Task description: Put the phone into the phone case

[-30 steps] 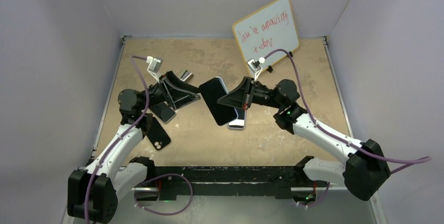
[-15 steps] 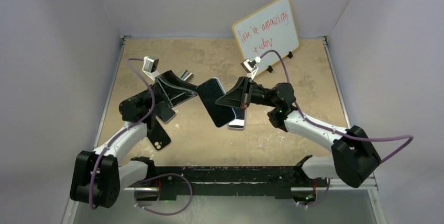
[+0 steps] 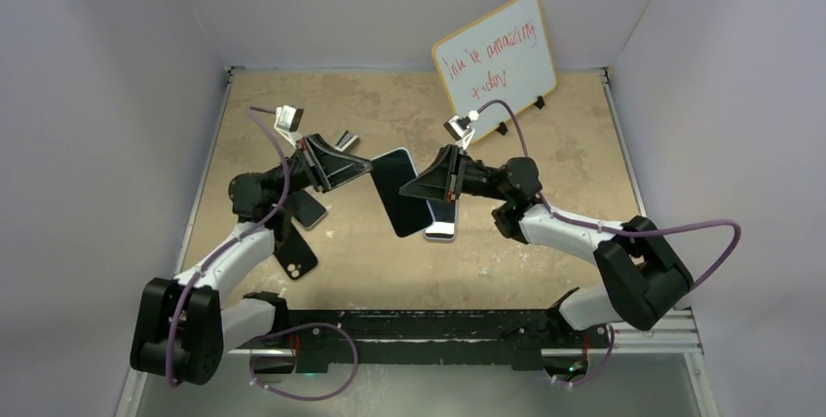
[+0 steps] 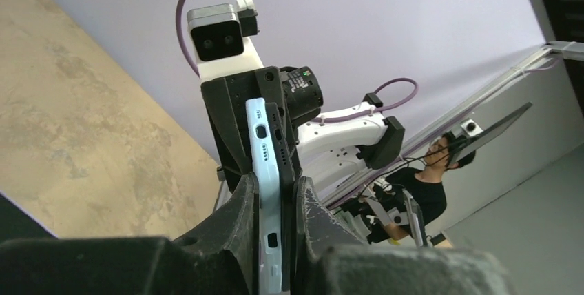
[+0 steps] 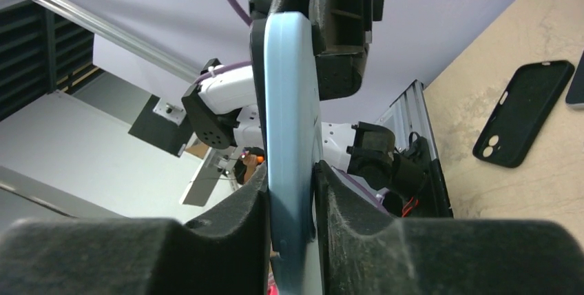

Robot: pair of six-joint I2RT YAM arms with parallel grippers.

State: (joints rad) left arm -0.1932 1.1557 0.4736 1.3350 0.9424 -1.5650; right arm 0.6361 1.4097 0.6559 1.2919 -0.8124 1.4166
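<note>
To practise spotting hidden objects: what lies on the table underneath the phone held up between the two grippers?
A second phone lies flat on the table. Only its near end shows; the held phone and right gripper cover the rest.

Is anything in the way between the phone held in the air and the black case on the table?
Nothing visible does. The left end effector and right end effector both grip the phone in midair; the black case lies uncovered on the table.
</note>
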